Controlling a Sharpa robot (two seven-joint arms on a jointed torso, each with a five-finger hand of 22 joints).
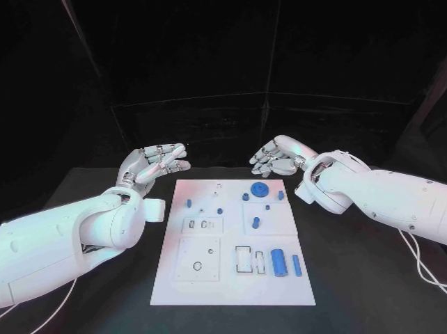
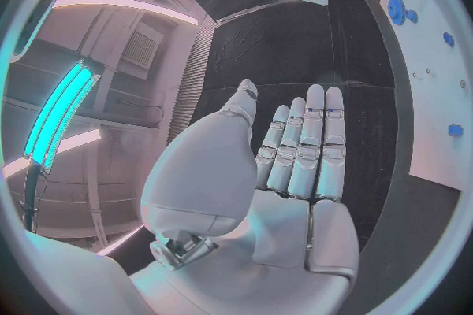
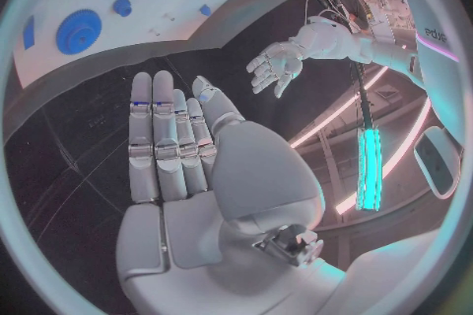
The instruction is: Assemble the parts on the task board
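Head view: left robot hand and right robot hand hover beyond task board's far edge, both released, fingers apart; blue parts lie on board.

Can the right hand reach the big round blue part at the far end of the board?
Probably yes. The right hand is empty and hovers just beyond the board, and nothing lies between it and the round blue part.

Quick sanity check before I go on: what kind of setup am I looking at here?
Probably a lab test cell: a black table walled by dark curtains, a white task board carrying small blue parts, and both hands, left hand and right hand, open above the board's far end.
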